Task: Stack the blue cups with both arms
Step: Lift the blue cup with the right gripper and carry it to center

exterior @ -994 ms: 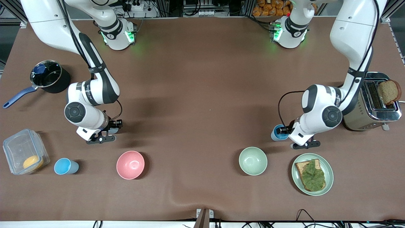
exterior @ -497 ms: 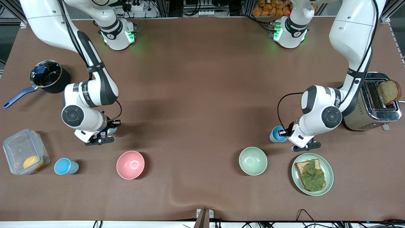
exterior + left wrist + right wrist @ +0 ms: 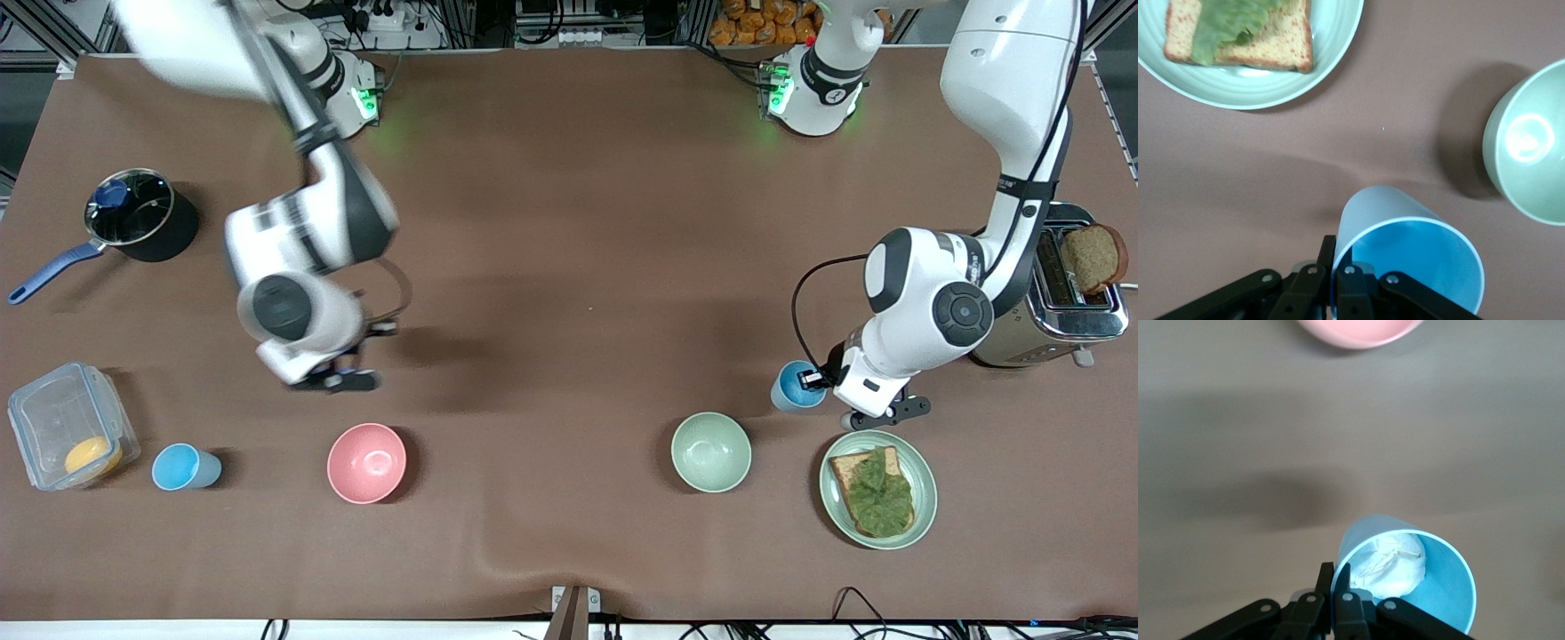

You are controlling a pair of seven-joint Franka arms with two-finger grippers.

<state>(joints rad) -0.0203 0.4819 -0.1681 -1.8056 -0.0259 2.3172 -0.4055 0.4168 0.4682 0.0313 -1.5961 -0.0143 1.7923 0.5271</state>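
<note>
My left gripper (image 3: 814,380) (image 3: 1335,250) is shut on the rim of a blue cup (image 3: 794,388) (image 3: 1408,263), one finger inside the wall and one outside. It holds that cup tilted, over the table between the pale green bowl (image 3: 710,452) (image 3: 1531,160) and the plate (image 3: 925,498) (image 3: 1251,90). My right gripper (image 3: 356,364) (image 3: 1333,577) is shut the same way on another blue cup (image 3: 1441,590), which has a crumpled white wad (image 3: 1395,563) inside. In the front view the hand hides that cup, over the table above the pink bowl (image 3: 366,462) (image 3: 1358,330). A third blue cup (image 3: 182,467) stands at the right arm's end.
A clear container (image 3: 62,418) holding something orange sits beside the third cup. A dark pot (image 3: 138,218) with a blue handle stands farther from the front camera. A toaster (image 3: 1053,293) with bread stands at the left arm's end. The plate carries toast with lettuce (image 3: 876,489).
Both grippers have shut on their cups' rims. The right arm has swung toward the table's middle with its cup. The left arm has shifted slightly toward its own end.
</note>
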